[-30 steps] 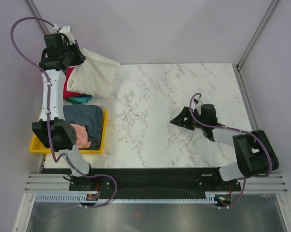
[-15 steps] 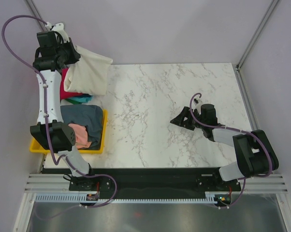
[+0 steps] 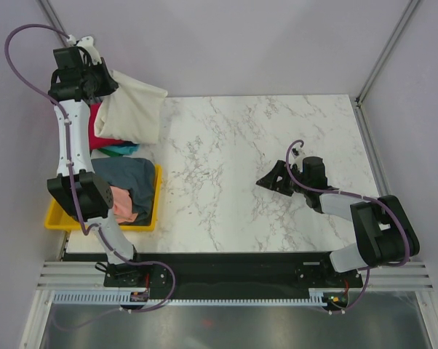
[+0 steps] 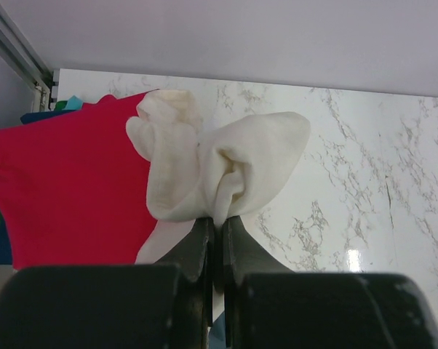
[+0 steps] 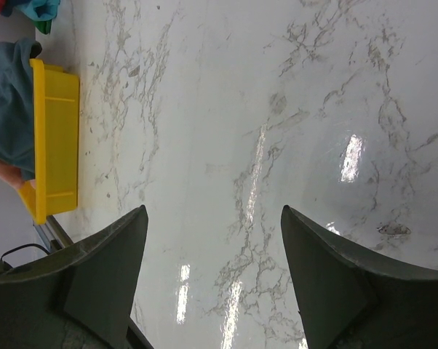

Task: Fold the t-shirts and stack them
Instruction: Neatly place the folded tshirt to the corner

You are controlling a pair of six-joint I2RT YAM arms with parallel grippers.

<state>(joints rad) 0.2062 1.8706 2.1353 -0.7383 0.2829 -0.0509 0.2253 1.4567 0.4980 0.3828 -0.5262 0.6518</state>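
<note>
Cream-white t-shirt (image 4: 219, 160) hangs bunched just ahead of the left gripper (image 4: 219, 222), whose jaws pinch it. Step, likely: carrying it to the stack. Next: lay it on the red t-shirt. Right gripper (image 5: 213, 269) sits spread.

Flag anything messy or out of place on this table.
The slate grey-blue t-shirt spills over the rim of the yellow tray, the red t-shirt lies folded flat beyond it, and the cream-white t-shirt hangs bunched from the left claw. Nothing looks damaged.
</note>
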